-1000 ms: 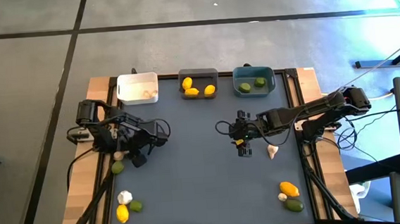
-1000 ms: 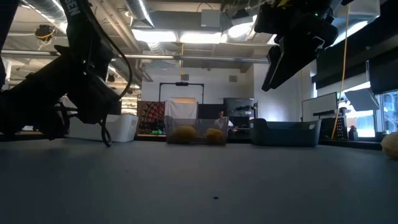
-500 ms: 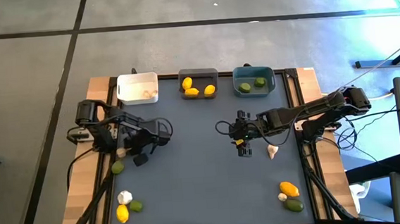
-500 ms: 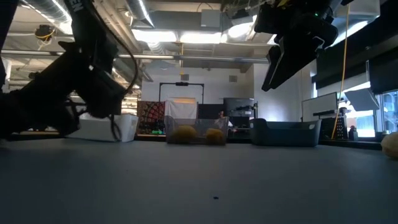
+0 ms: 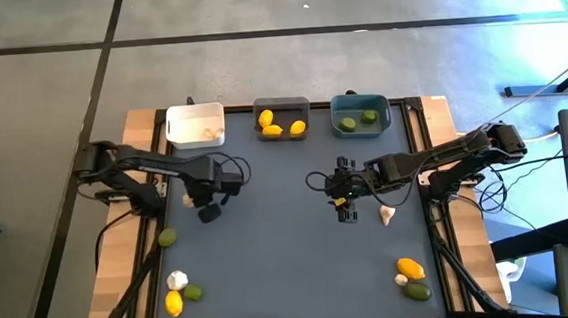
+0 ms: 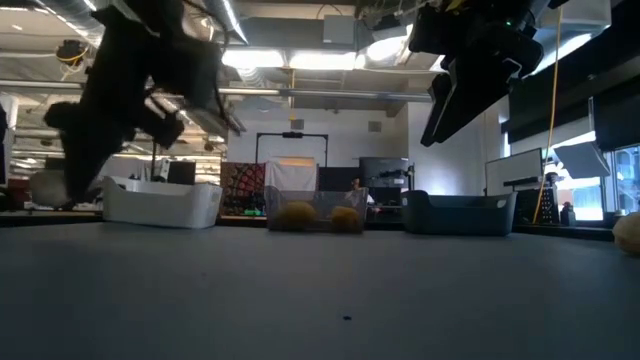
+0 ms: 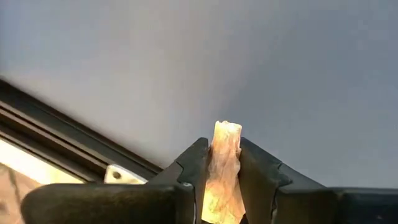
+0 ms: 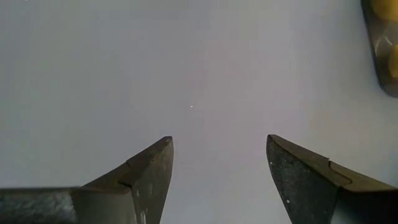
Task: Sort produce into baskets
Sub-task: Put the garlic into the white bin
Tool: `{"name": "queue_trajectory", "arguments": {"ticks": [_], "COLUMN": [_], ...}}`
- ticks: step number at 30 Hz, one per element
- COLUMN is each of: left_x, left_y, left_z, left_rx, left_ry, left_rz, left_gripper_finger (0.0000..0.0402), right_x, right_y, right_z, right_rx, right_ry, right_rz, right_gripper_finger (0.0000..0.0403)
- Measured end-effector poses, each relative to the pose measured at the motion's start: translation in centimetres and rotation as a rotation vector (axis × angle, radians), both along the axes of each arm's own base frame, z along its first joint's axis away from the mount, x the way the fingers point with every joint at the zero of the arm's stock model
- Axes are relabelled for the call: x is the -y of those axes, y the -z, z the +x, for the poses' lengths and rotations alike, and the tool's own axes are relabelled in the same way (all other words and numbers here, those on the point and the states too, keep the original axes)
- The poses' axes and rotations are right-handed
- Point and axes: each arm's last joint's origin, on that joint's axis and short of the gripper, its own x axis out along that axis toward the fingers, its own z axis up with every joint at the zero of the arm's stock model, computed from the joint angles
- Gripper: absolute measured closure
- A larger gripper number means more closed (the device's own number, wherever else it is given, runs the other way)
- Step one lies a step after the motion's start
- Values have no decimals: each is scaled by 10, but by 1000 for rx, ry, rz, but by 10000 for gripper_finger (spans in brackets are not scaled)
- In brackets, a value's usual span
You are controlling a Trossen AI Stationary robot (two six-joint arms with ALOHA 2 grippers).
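Left of table centre, left gripper (image 7: 224, 171) is clamped on a whitish garlic bulb (image 7: 222, 168), stem poking out past the fingertips, lifted off the dark table (image 5: 280, 239). From above it sits just near of the white basket (image 5: 194, 125), bulb showing pale at its left side (image 5: 188, 199).

Right gripper (image 8: 219, 171) hovers over mid-table, fingers apart, nothing between them, only bare tabletop under it. Loose garlic piece (image 5: 387, 212) lies just right of it.

Far edge, left to right: white basket with pale pieces inside, dark grey basket (image 5: 281, 107) with three lemons (image 5: 273, 130), teal basket (image 5: 359, 102) with two limes (image 5: 348, 124).

Unsorted: one lime (image 5: 167, 237) near the left edge; cluster at near left corner of garlic (image 5: 176, 281), lime (image 5: 192, 293), lemon (image 5: 174, 303); near right corner has lemon (image 5: 410, 267), lime (image 5: 419, 291), small garlic (image 5: 401, 280) touching them.
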Motion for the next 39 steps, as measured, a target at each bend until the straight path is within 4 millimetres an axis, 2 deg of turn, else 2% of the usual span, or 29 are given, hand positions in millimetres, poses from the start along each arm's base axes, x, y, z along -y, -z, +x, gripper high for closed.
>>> {"name": "queue_trajectory", "arguments": {"ticks": [10, 15, 23, 27, 31, 39], "left_x": [-14, -24, -49, -67, -85, -113], "left_y": [-41, -59, -78, -82, -81, -58], "left_z": [-22, -27, -28, -24, -21, -28], "left_rx": [247, 425, 595, 620, 676, 756], "left_ry": [-108, -135, -171, -228, -253, -335], "left_rz": [156, 268, 554, 706, 786, 902], "left_gripper_finger": [329, 329, 329, 329, 329, 329], "right_x": [0, 0, 0, 0, 0, 1], "right_y": [0, 0, -1, -1, -1, -2], "right_z": [0, 0, 2, 2, 2, 2], "right_rx": [0, 0, 18, 22, 22, 27], "right_ry": [-1, -1, -2, -5, -9, -4], "right_rz": [-1, -1, 1, -13, -25, -32], "right_gripper_finger": [146, 146, 146, 146, 146, 146]}}
